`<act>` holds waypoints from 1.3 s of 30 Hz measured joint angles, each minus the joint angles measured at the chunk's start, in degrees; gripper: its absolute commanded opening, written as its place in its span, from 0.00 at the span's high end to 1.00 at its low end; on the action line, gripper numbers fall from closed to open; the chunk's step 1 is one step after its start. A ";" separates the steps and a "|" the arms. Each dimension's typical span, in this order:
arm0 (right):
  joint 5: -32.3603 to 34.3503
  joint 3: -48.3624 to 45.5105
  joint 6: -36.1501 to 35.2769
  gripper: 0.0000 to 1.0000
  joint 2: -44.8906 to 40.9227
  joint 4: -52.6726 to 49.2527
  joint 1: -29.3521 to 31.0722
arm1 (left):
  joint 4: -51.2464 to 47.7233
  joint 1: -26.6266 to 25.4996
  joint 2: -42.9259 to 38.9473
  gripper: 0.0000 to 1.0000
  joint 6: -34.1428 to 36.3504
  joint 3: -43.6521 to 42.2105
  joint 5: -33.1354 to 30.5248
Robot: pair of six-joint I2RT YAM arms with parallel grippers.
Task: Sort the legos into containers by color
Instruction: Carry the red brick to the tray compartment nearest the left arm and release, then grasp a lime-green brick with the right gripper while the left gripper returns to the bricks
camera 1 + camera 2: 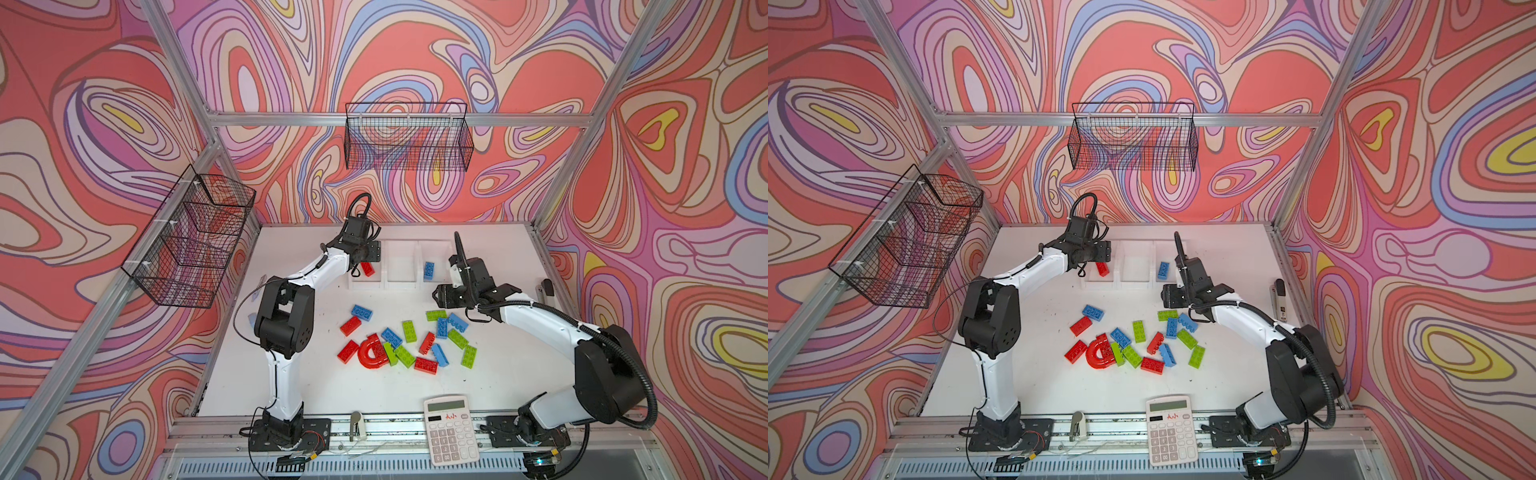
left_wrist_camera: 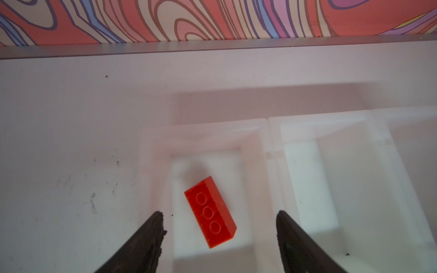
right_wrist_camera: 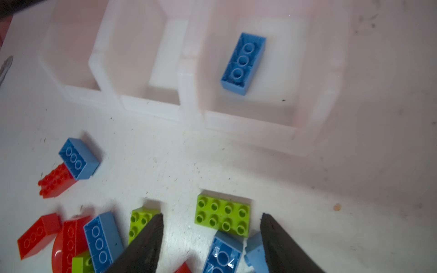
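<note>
A white calculator (image 1: pixel 451 430) lies at the front edge of a scuffed white worktop (image 1: pixel 332 390). A black wire basket (image 1: pixel 409 141) hangs on the back wall and a tiered wire basket (image 1: pixel 187 241) on the left, against swirl-patterned panels (image 1: pixel 415 50) in coral and lilac.

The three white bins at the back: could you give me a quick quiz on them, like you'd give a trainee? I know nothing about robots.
1. True or false: the middle white plastic bin holds a lime green brick.
2. What colour is the studded plastic brick lying below the open left hand? A blue, B red, C green.
3. How many bricks lie in bins altogether?
Key: 1 false, it is empty. 2 B. 3 two: the red one and a blue plastic brick in the right-end bin.
</note>
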 measured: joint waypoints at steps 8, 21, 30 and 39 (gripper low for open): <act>-0.48 1.70 -0.76 0.33 4.00 -1.53 10.54 | 0.85 0.31 -20.46 0.23 0.74 -15.34 -3.37; 1.33 4.66 5.66 0.40 15.21 -1.38 17.73 | -2.60 3.17 -40.94 0.24 -5.99 -40.72 -4.70; 4.24 5.75 8.07 0.70 18.14 -0.83 17.68 | -3.21 3.17 -45.16 0.26 -10.91 -46.07 -4.33; 5.66 15.21 6.84 0.78 18.67 -5.07 17.38 | -6.27 1.38 -45.29 0.25 -11.47 -47.41 -2.32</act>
